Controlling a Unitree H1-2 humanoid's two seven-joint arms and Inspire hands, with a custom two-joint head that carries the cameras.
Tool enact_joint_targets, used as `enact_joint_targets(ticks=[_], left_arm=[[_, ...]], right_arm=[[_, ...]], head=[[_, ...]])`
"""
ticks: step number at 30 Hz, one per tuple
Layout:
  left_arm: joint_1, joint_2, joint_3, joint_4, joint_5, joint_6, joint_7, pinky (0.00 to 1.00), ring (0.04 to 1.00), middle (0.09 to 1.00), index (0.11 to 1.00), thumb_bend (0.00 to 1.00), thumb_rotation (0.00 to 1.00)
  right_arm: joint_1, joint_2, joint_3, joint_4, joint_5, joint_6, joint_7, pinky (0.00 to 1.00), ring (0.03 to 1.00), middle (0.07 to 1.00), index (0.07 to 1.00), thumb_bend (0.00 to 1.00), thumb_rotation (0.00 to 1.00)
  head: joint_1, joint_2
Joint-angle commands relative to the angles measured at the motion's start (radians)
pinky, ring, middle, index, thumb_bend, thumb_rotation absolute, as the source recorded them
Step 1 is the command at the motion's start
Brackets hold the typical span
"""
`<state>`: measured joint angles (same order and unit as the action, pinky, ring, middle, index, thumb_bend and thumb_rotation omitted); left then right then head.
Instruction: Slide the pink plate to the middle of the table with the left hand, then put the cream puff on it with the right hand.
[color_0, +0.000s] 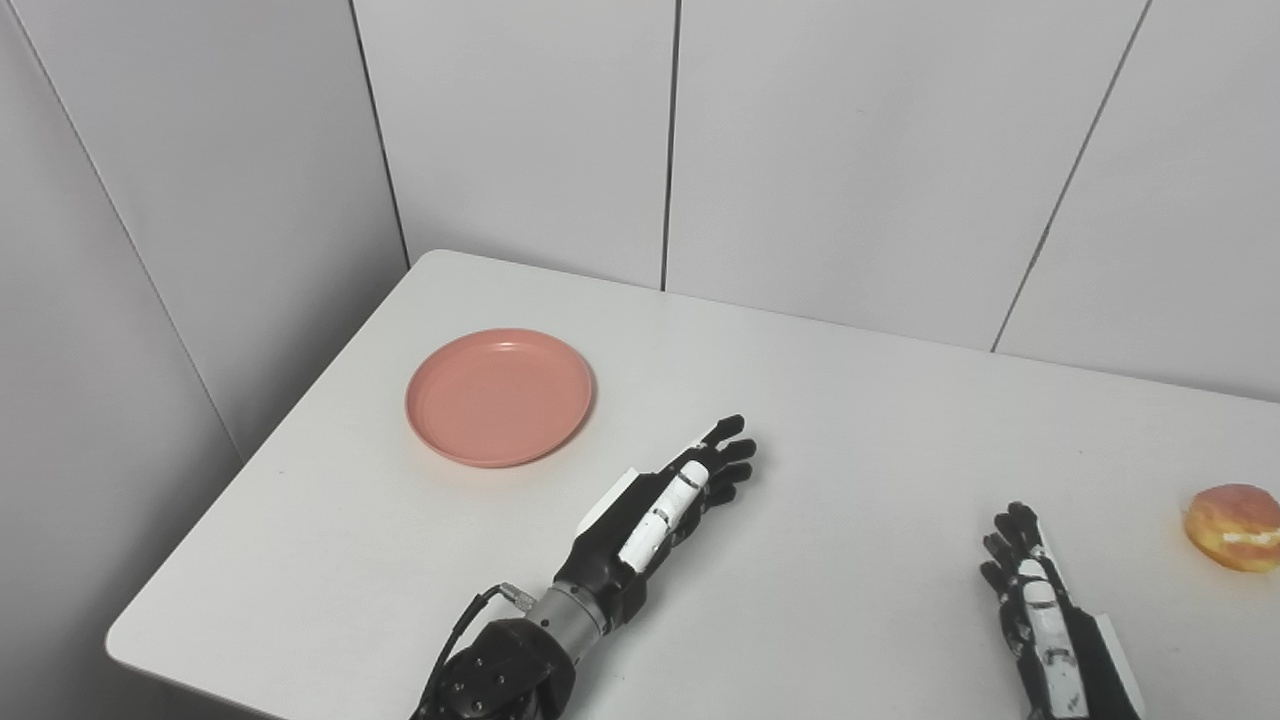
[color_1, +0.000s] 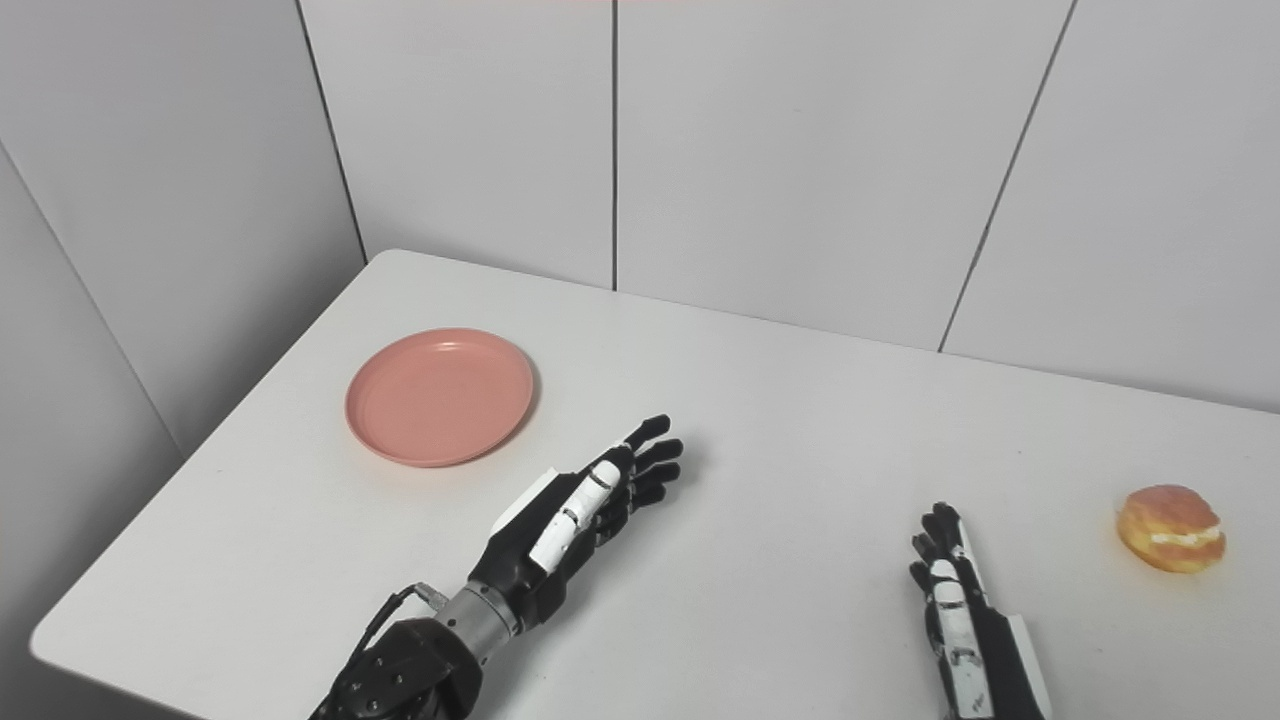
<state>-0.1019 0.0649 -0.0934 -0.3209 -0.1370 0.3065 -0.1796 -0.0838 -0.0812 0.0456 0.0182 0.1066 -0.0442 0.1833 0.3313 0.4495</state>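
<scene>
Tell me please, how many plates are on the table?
1. The pink plate lies empty on the left part of the white table, apart from the left hand. Nothing in view could hide another.

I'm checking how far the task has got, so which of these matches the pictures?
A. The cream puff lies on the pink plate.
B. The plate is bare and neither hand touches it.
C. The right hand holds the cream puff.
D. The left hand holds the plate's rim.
B: the pink plate sits bare near the table's left side, the left hand is open beside it, and the cream puff lies apart from the open right hand.
</scene>
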Motion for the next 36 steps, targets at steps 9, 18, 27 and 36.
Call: enact_joint_targets(ticks=[9,18,27,36], left_arm=[[-0.093,0.038,0.036,-0.106,-0.040,0.073,0.001,0.99,0.981,0.995,0.987,0.50,1.00],[-0.156,0.061,0.097,-0.124,-0.040,0.104,0.027,0.95,0.959,0.963,0.953,0.47,1.00],[-0.237,0.110,0.200,-0.046,-0.075,0.066,0.028,0.95,0.958,0.962,0.945,0.47,1.00],[-0.301,0.175,0.307,0.054,-0.093,0.004,0.040,0.95,0.951,0.956,0.948,0.44,1.00]], right_arm=[[0.018,0.008,-0.001,0.019,0.003,0.034,-0.008,1.00,1.000,1.000,1.000,0.07,1.00],[0.010,0.006,-0.002,0.041,0.011,0.012,0.000,1.00,1.000,1.000,1.000,0.08,1.00],[0.012,0.004,-0.007,0.036,0.011,0.020,-0.004,1.00,1.000,1.000,1.000,0.07,1.00],[0.011,-0.001,-0.010,0.047,0.014,0.009,0.002,1.00,1.000,1.000,1.000,0.09,1.00]], head=[[0.002,0.003],[0.002,0.001],[0.007,-0.001],[0.028,-0.008]])
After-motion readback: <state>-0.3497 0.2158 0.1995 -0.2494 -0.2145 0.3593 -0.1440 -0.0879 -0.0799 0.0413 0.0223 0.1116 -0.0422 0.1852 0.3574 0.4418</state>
